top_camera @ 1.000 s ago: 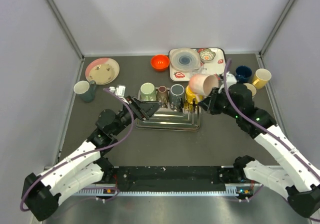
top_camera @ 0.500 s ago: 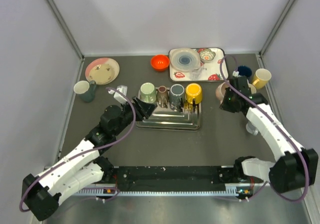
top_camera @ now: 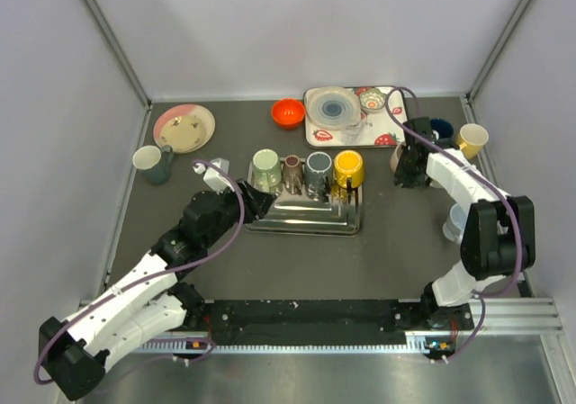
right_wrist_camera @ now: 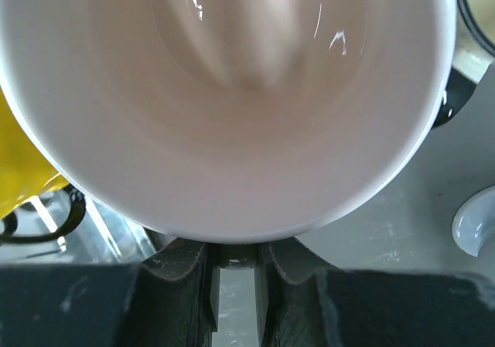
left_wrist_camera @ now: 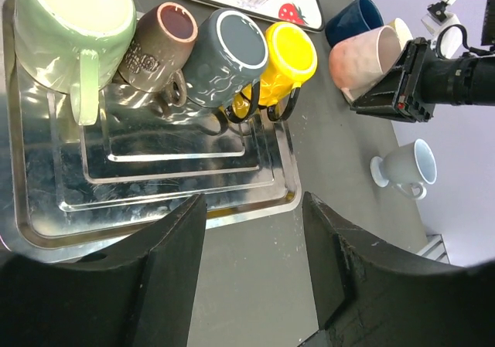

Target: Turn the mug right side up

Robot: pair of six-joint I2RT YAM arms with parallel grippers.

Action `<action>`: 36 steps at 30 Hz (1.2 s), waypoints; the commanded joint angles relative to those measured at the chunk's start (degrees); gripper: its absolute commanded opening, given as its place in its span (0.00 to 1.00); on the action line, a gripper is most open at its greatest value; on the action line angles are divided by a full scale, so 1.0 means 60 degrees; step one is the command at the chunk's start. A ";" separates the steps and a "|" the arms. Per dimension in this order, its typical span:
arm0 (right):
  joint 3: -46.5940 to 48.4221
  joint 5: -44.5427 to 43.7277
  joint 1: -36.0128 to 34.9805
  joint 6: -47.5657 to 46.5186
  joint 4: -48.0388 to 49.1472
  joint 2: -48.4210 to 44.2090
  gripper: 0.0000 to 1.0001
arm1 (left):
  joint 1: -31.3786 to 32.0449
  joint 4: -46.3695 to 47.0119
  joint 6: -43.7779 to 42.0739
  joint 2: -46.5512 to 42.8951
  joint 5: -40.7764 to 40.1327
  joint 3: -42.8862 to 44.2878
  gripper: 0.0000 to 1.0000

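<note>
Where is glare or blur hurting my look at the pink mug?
Right wrist: pink mug fills the frame, too close and soft, small highlights inside. Left wrist: sharp on the mug, though the steel tray glares. Top external: evenly lit, but the right gripper covers most of the mug.

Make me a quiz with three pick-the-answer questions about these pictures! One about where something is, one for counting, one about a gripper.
1. Where is the pink mug? A) on a plate B) in the right gripper C) in the red bowl
2. How many mugs are on the tray? A) two B) four C) six
3. The left gripper is: A) open B) shut on a mug C) shut on a spoon
Answers: 1 B, its fingers pinch the rim. 2 B, green, brown, grey, yellow. 3 A, fingers apart, nothing between.
</note>
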State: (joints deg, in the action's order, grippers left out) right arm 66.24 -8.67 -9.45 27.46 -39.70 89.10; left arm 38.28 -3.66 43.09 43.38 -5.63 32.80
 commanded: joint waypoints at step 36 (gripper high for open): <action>0.1412 0.1634 0.0493 0.0169 0.0538 -0.0185 0.48 | -0.0008 -0.0166 -0.0428 0.1793 0.0396 0.0891 0.70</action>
State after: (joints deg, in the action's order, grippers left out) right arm 73.93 -1.56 -3.64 27.79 -37.69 95.79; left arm 38.30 -5.34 42.65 52.53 -3.86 34.54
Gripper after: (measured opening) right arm 0.471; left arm 0.687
